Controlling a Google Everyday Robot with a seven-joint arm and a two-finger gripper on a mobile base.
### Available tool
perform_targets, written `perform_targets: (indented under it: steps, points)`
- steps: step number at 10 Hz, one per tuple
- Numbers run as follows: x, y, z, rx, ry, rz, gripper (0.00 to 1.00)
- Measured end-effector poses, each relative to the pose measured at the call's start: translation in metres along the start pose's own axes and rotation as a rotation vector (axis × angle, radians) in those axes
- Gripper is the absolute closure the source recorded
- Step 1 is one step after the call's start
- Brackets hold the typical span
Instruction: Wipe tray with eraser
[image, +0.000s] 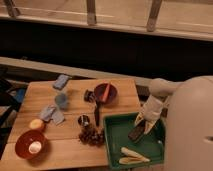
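From where I stand there is only the one view, looking down on a wooden table (75, 105). The tray (117, 132) sits at the table's five o'clock corner, dark green, long side running roughly left to right. The arm (155, 102) comes in from three o'clock, and the gripper (139, 127) hangs low over the tray's right half, toward its two o'clock corner.

The eraser (136, 131) is a dark block at the gripper's tip, inside the tray, and it looks pinched between the fingers, though the grip itself is hard to make out. Its long axis runs on a slant, upper end toward one o'clock and lower end toward seven, tilted rather than lying flat. Whether its lower end touches the tray floor I cannot tell.

My reading is that the pick-up is done and the wiping is either just starting or under way; most of the tray floor at nine o'clock looks unvisited. Two pale sticks (131, 156) lie along the tray's six o'clock edge and may get in the way of a full sweep.

Elsewhere on the table a reddish bowl (106, 92) stands at twelve o'clock of the tray, another bowl (31, 144) well apart at nine.
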Motion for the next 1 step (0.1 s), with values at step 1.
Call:
perform_targets:
  steps: [1]
  points:
    - [0.0054,0.0068,0.0034,0.006,0.003,-0.009,1.0]
